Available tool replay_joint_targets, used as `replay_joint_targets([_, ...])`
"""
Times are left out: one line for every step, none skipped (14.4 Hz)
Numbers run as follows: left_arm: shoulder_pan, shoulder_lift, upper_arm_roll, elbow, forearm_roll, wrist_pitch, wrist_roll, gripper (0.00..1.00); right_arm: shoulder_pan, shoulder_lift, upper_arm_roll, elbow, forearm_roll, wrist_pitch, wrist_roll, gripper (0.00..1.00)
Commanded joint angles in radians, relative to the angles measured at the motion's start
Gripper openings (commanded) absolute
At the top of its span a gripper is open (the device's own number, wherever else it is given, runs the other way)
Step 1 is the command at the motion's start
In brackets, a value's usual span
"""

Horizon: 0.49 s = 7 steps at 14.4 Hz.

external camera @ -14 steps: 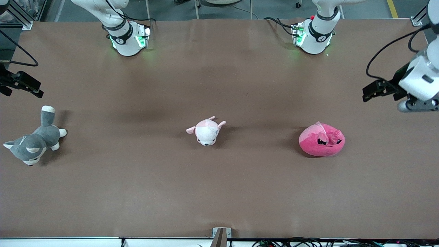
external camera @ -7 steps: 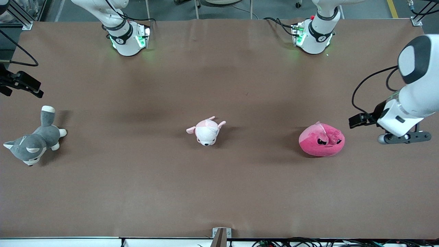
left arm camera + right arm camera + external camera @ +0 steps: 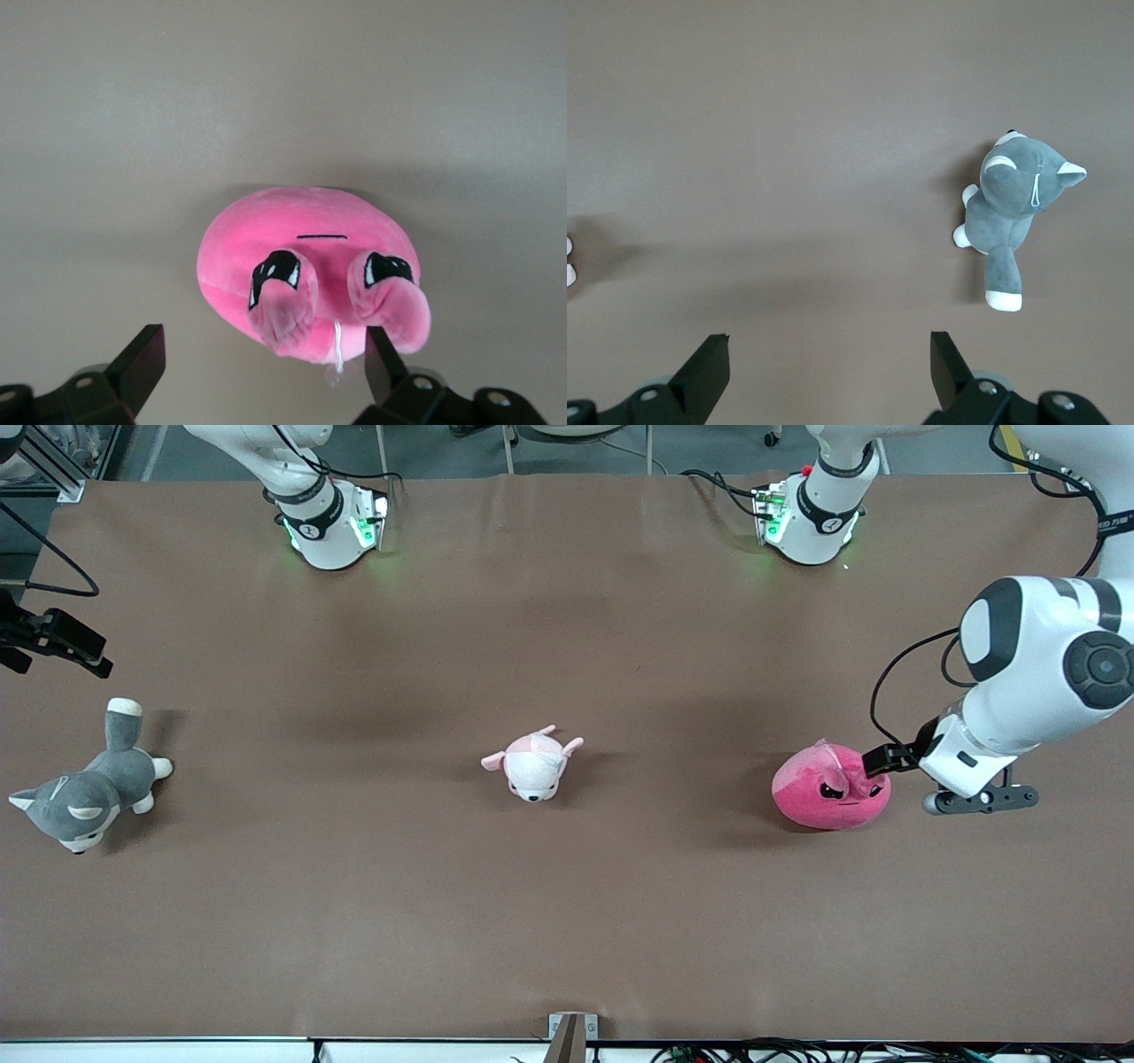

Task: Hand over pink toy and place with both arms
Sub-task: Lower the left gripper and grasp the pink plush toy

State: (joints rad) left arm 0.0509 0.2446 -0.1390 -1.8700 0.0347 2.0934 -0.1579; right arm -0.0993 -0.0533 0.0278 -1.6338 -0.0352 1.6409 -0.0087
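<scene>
- Front view, right of frame: my left pincer (image 3: 877, 762) hangs spread over the pink toy (image 3: 824, 793) resting on the counter (image 3: 567, 903).
- Right pincer (image 3: 66, 642) — upper left edge — waits, spread wide.

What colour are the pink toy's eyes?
Black with small white glints on the pink toy; clearest in the left wrist view.

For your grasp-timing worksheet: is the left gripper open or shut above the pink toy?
Open. The left gripper has its fingers spread wide, over the pink toy, not clamping it.
</scene>
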Motion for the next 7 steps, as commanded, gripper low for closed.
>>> replay_joint_targets([0.000,-0.007,-0.001,-0.049,0.001,0.062,-0.009,0.90,0.000,-0.028,-0.002,-0.029,0.017,0.011,-0.010,1.00])
replay_joint_targets([0.000,-0.004,-0.001,-0.060,0.001,0.080,-0.009,0.83,0.000,-0.028,-0.002,-0.029,0.017,0.011,-0.010,1.00])
replay_joint_targets([0.000,0.001,-0.001,-0.069,0.001,0.098,-0.009,0.70,0.000,-0.028,-0.002,-0.029,0.017,0.011,-0.010,1.00])
replay_joint_targets([0.000,0.005,-0.001,-0.070,0.001,0.105,-0.009,0.66,0.000,-0.028,-0.002,-0.029,0.017,0.011,-0.010,1.00])
replay_joint_targets([0.000,0.013,-0.001,-0.070,0.001,0.105,-0.009,0.61,0.000,-0.028,-0.002,-0.029,0.017,0.011,-0.010,1.00])
replay_joint_targets([0.000,0.019,-0.001,-0.070,0.001,0.105,-0.011,0.51,0.000,-0.028,-0.002,-0.029,0.017,0.011,-0.010,1.00])
replay_joint_targets([0.000,0.027,-0.001,-0.070,-0.001,0.105,-0.011,0.38,0.000,-0.028,0.000,-0.029,0.017,0.011,-0.010,1.00])
